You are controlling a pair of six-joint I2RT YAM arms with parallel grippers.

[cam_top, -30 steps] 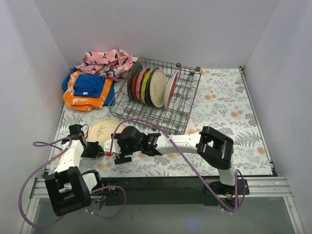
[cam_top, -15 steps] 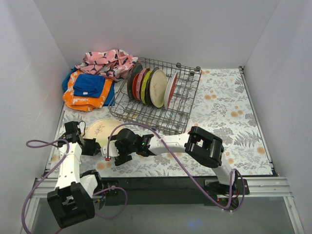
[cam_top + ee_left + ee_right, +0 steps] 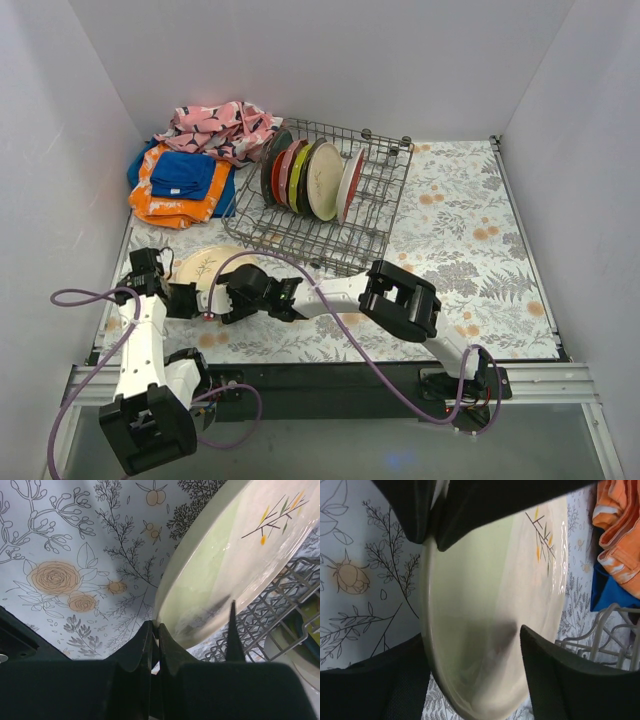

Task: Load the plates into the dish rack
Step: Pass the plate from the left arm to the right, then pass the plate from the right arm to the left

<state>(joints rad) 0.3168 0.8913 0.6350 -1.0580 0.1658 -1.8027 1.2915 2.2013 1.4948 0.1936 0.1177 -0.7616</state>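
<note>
while shut left gripper (image 3: 154, 630) seems to prop cream plate (image 3: 205, 265) rim off table, just beside dish rack (image 3: 385, 215) near-left corner, right gripper (image 3: 470, 645) stands wide astride rim. step: pickup. next: pinch rim, lift, slot between free tines.

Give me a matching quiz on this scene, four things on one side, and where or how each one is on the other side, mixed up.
Things:
1. cream plate
2. dish rack
3. pink cloth
4. right pincer

Place or state:
A. holds a row of plates standing on edge
B. bunched at the back, left of the rack
C. outside the rack, just in front of it
D. open, one finger on each side of the cream plate's rim

Pairs: 1-C, 2-A, 3-B, 4-D
</note>
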